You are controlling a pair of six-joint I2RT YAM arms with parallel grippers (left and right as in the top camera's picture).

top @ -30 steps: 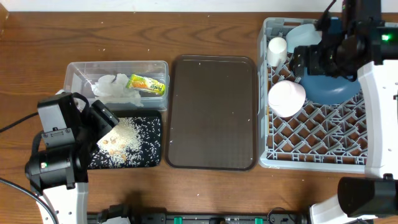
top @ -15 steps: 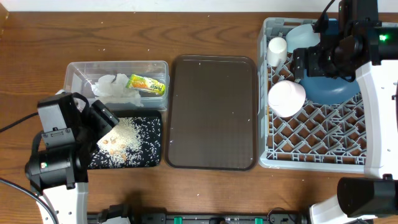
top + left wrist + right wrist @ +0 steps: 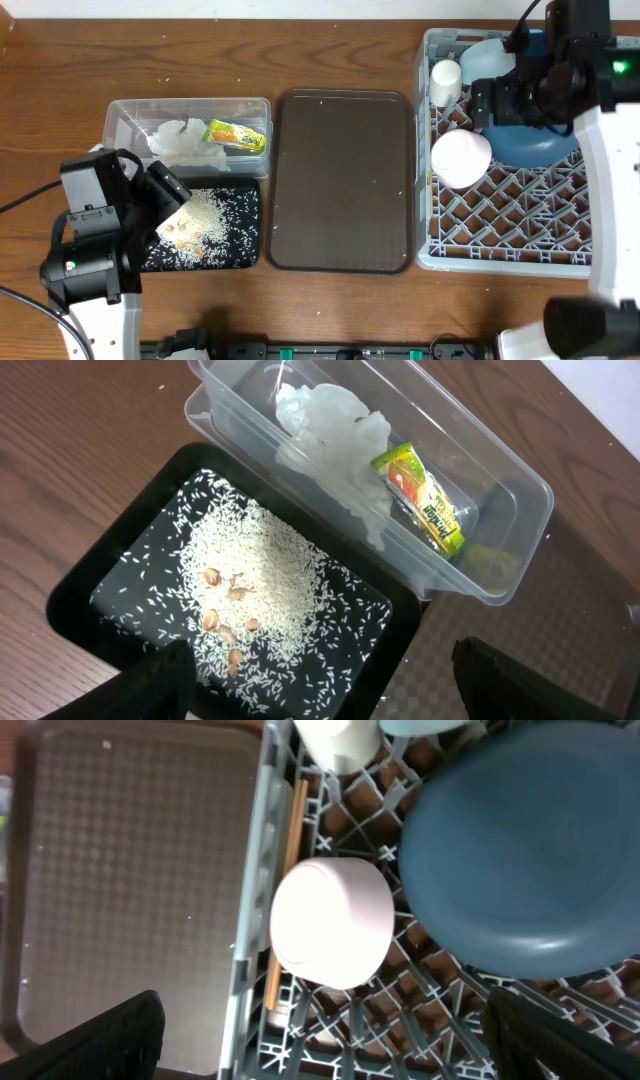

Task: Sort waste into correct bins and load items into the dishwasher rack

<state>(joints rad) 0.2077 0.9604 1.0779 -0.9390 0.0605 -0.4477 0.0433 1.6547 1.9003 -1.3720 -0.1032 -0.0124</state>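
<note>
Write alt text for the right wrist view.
A pale pink bowl rests in the grey dishwasher rack, beside a large dark blue bowl-plate, with a cream cup at the top edge. Wooden chopsticks lie along the rack's left wall, and a dark brown serving tray lies left of the rack.

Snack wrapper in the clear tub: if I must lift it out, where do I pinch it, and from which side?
Probably from straight above, pinching across its narrow width near the middle. The snack wrapper lies flat and long in the clear tub, whose walls block a sideways approach, and the crumpled napkin crowds one end.
</note>
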